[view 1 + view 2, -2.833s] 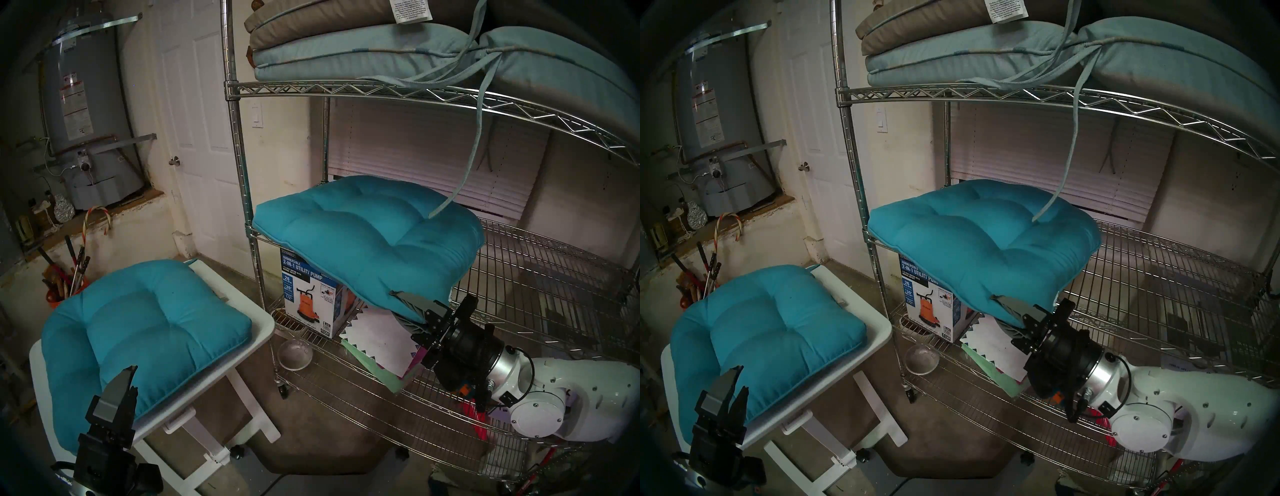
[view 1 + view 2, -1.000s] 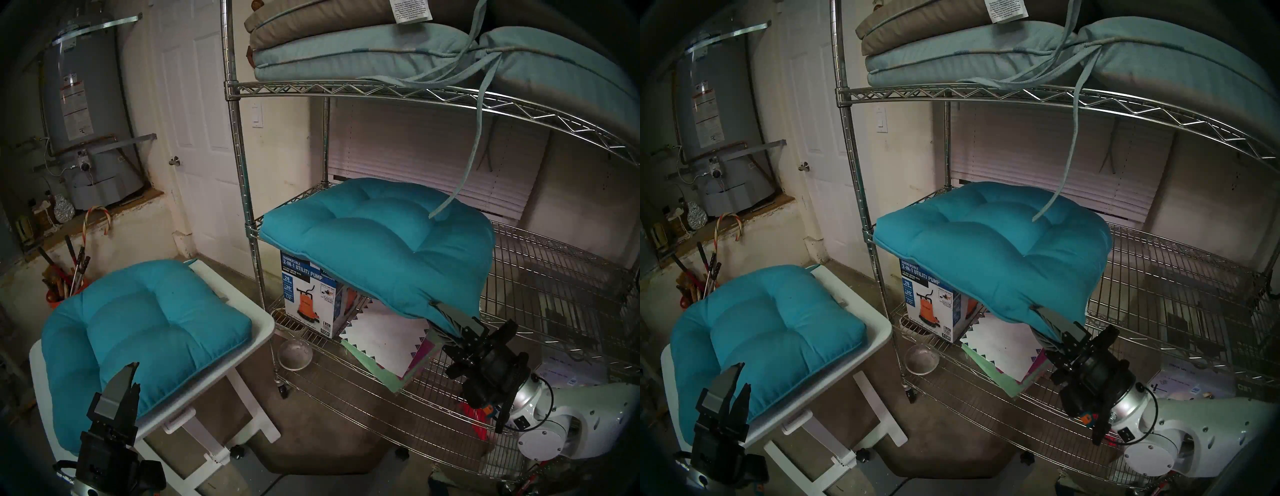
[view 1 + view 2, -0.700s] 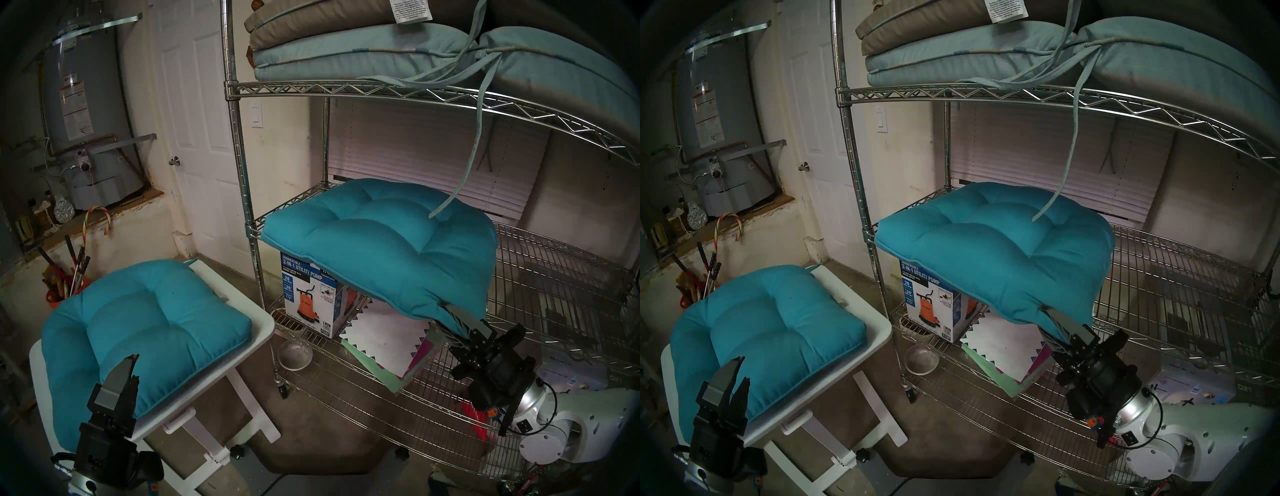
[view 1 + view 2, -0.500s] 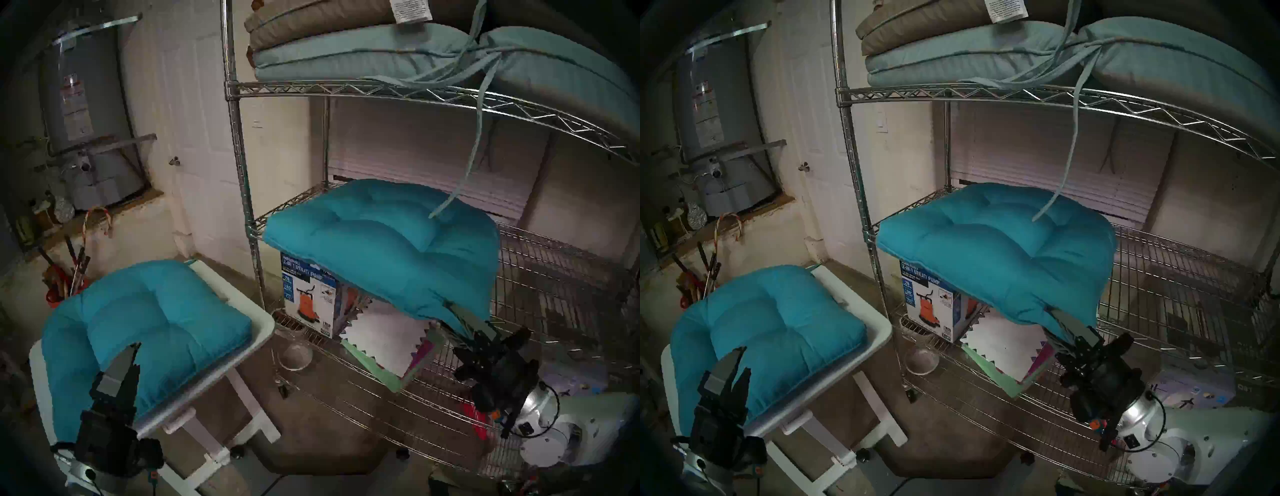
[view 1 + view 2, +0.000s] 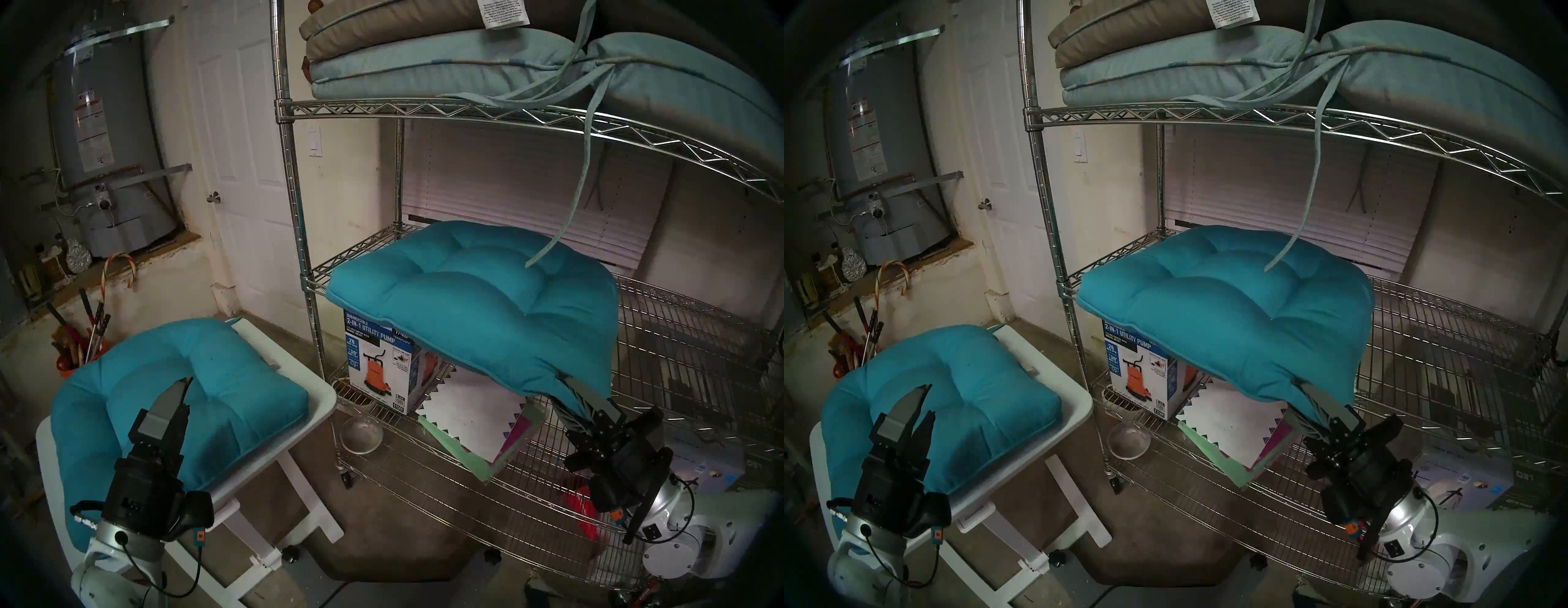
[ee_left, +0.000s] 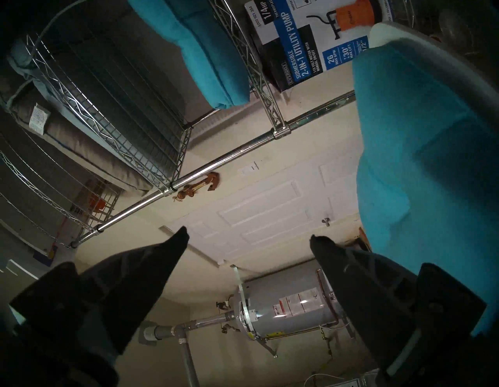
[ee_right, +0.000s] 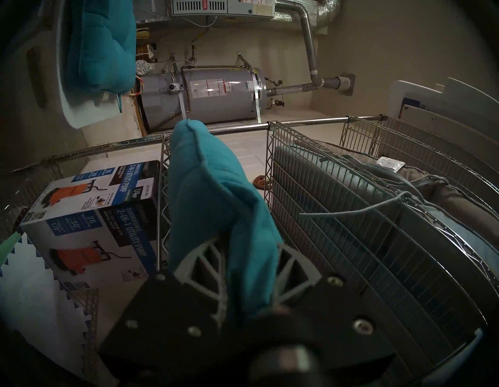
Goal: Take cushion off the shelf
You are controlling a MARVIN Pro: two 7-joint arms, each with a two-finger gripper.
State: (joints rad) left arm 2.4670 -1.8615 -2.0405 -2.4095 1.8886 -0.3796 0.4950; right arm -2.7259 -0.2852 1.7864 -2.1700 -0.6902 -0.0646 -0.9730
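Head view: shelf (image 5: 292, 178), chrome wire, carries a tufted teal cushion (image 5: 479, 297) on its middle tier, front corner overhanging and drooping. Right gripper (image 5: 587, 401) is clamped on that corner; left gripper (image 6: 247, 237) is spread wide, empty.

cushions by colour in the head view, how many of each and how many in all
Bright teal: 2, the cushion on the shelf, pinched at its corner by the right tool, and the cushion on the white table.
Pale blue-grey: 2, the left top cushion and the right top cushion.
Brown: 1, the brown cushion.
Total: 5 in view.
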